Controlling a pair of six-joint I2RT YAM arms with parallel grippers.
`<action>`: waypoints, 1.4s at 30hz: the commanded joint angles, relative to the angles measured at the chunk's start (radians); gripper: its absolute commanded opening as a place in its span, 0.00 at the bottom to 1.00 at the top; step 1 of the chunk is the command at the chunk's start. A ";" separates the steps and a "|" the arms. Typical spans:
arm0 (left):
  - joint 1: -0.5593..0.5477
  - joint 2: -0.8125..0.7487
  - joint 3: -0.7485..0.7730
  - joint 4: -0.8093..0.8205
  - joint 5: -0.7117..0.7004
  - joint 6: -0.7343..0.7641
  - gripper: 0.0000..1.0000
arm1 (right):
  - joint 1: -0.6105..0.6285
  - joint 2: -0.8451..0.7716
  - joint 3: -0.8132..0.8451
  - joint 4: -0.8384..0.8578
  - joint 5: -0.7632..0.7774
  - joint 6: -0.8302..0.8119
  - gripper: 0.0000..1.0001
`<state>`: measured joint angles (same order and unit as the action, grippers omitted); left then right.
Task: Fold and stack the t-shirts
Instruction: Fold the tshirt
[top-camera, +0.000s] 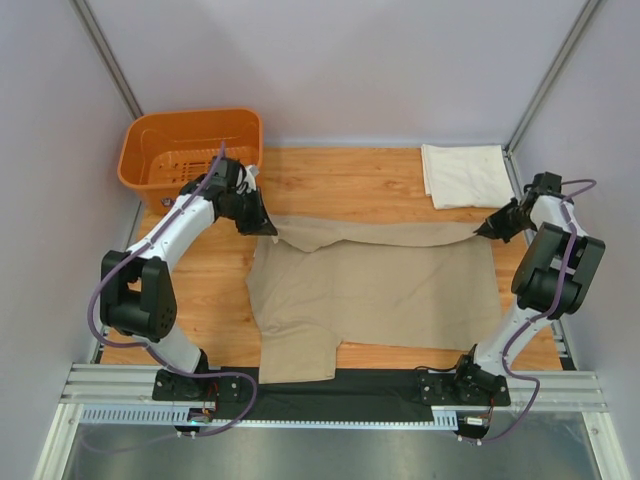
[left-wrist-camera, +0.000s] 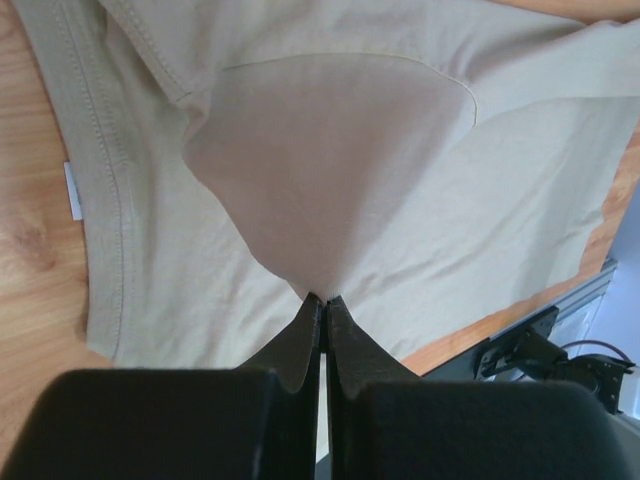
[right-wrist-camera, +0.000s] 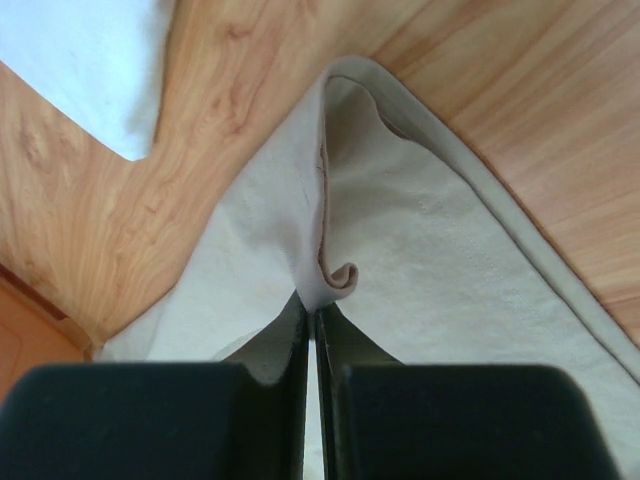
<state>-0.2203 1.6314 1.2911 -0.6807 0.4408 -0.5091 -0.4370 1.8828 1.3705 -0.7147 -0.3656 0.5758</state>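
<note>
The tan t-shirt (top-camera: 375, 285) lies spread over the middle of the wooden table, its far edge lifted and stretched between both arms. My left gripper (top-camera: 268, 228) is shut on the shirt's far left corner; in the left wrist view the tan t-shirt (left-wrist-camera: 330, 160) rises in a taut cone into the closed left gripper (left-wrist-camera: 326, 298). My right gripper (top-camera: 480, 231) is shut on the far right corner; in the right wrist view a curled fold of the tan t-shirt (right-wrist-camera: 400, 230) is pinched in the right gripper (right-wrist-camera: 312, 300). The cream t-shirt (top-camera: 465, 174) lies folded at the back right.
An orange plastic basket (top-camera: 190, 146) stands at the back left, just behind the left arm. Bare wood (top-camera: 340, 180) shows between basket and folded shirt. A black strip (top-camera: 340, 385) and the metal rail run along the near edge. Enclosure walls stand on both sides.
</note>
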 joint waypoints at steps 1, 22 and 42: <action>0.007 -0.056 -0.019 -0.026 0.016 0.017 0.00 | -0.003 -0.056 -0.017 -0.055 0.030 -0.036 0.03; 0.012 -0.114 -0.105 -0.046 0.021 0.006 0.00 | -0.031 -0.070 -0.070 -0.101 0.077 -0.077 0.03; 0.012 -0.067 -0.205 -0.005 -0.023 0.029 0.11 | -0.031 -0.073 -0.169 -0.069 0.113 -0.076 0.06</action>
<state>-0.2153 1.5757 1.0840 -0.6827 0.4320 -0.5034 -0.4618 1.8439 1.2171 -0.7998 -0.2741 0.5068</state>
